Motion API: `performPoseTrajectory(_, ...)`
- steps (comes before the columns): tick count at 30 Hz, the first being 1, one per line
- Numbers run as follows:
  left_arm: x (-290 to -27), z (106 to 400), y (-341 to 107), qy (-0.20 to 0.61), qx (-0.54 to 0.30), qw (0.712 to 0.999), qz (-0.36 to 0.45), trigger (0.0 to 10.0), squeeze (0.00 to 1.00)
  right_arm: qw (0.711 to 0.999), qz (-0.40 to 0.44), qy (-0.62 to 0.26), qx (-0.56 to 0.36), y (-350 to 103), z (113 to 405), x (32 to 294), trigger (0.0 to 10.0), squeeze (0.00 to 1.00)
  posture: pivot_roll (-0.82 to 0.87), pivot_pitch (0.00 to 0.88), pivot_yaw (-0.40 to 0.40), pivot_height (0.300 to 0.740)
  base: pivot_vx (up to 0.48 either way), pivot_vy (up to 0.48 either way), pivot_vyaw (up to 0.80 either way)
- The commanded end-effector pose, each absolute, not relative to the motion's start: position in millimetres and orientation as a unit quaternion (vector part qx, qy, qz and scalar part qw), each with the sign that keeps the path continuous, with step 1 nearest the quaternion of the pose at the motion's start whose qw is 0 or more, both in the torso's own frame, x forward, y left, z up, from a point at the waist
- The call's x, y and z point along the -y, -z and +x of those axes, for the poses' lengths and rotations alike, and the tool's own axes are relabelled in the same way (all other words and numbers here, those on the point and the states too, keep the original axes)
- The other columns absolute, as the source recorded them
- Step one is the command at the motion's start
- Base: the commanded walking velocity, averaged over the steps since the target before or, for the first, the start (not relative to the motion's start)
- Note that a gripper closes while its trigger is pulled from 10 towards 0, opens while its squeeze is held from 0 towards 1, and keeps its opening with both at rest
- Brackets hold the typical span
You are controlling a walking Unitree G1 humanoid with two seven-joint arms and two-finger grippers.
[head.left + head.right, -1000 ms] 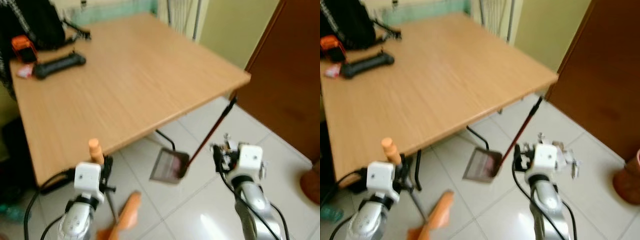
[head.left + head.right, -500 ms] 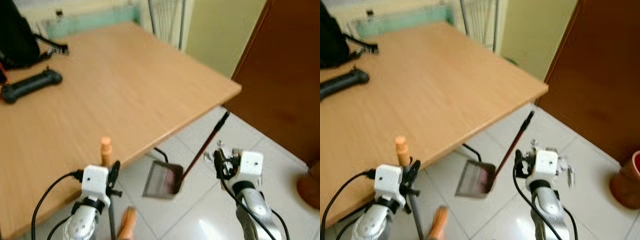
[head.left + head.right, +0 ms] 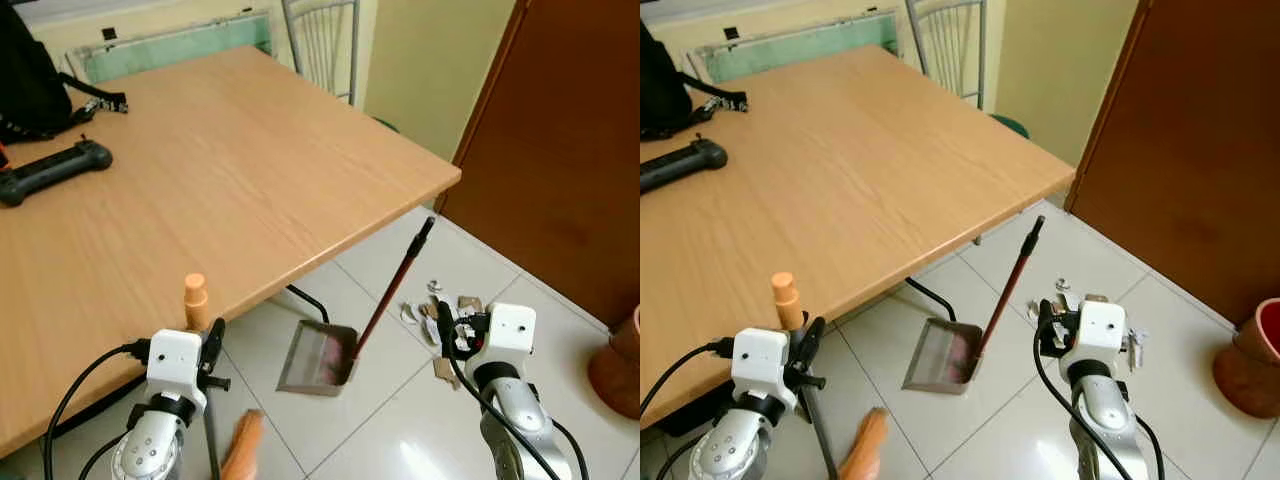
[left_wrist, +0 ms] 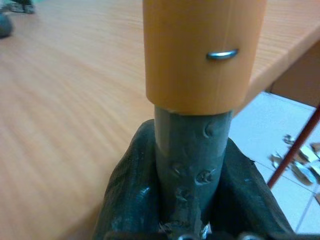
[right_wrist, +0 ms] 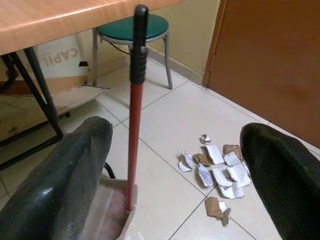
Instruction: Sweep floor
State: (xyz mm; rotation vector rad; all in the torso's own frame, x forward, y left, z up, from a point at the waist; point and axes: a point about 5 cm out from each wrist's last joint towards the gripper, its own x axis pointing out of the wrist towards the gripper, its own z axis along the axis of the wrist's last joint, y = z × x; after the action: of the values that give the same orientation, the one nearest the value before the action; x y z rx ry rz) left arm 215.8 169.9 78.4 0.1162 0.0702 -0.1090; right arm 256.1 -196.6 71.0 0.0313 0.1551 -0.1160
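Observation:
My left gripper (image 3: 212,345) is shut on the broom's grey pole (image 4: 192,145) just below its orange cap (image 3: 195,298), close to the table's edge. The broom's orange head (image 3: 245,450) is low on the floor between my arms. A dustpan (image 3: 318,360) with a red upright handle (image 3: 388,295) stands on the tiles under the table corner. Torn paper scraps (image 5: 216,170) lie on the floor just right of it. My right gripper (image 5: 175,150) is open above the floor, facing the dustpan handle and the scraps, holding nothing.
A wooden table (image 3: 250,170) stands at my left and front, with a black controller (image 3: 50,172) and a black bag (image 3: 30,80) on it. A green stool (image 5: 132,27) stands behind the dustpan. A brown door (image 3: 570,150) and a terracotta pot (image 3: 618,365) are to the right.
The camera has swung and steadied, so the table sits further left in the picture and the paper scraps show more clearly. Both grippers keep their holds.

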Motion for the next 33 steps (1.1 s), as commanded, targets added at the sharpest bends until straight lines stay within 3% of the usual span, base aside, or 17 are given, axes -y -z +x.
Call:
performPoseTrajectory(1,-171,219,-89,0.051,-0.013,0.997,0.065,10.0,0.00,0.995,0.016,0.059,-0.077,-71,257,197,10.0,0.00,0.10,0.111,-0.017,0.740,0.000,0.000,0.00)
performPoseTrajectory(21,-170,213,-88,0.041,-0.016,0.997,0.059,10.0,0.00,0.999,0.034,0.002,-0.042,-91,291,174,10.0,0.00,0.12,0.131,-0.029,0.740,0.000,0.000,0.00)
performPoseTrajectory(33,-170,213,-89,0.043,-0.016,0.997,0.058,10.0,0.00,0.998,0.031,-0.002,-0.050,-81,275,178,10.0,0.00,0.11,0.136,-0.023,0.740,0.000,-0.205,0.00)
